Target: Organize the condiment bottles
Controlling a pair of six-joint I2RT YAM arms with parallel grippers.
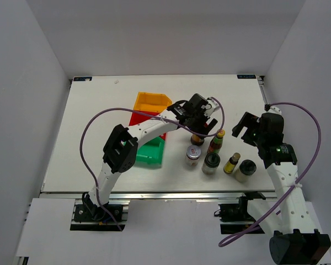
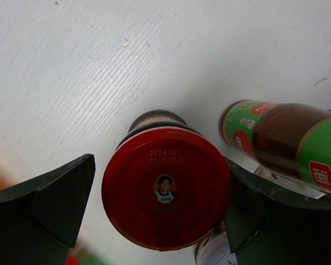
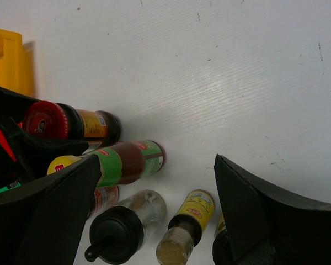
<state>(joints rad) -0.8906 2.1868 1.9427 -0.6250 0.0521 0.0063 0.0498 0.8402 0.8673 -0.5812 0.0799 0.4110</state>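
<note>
Straddles the round red-capped glass jar (image 2: 165,187), upright on the white tabletop (image 2: 99,66), with left fingers (image 2: 49,210) released. Holds right fingers (image 3: 265,215) released too, grasping nothing. Risks toppling the green-labelled slim bottle (image 2: 281,138) just beside, by clipping it on closing.

Red-capped jar (image 1: 197,139) in full view between left fingers (image 1: 200,128); slim bottle (image 2: 281,135) cut off right.

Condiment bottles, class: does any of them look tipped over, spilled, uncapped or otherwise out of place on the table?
Nothing stands out. All six condiment bottles stand upright in a loose cluster with their caps on, and no spill shows on the table around them.
</note>
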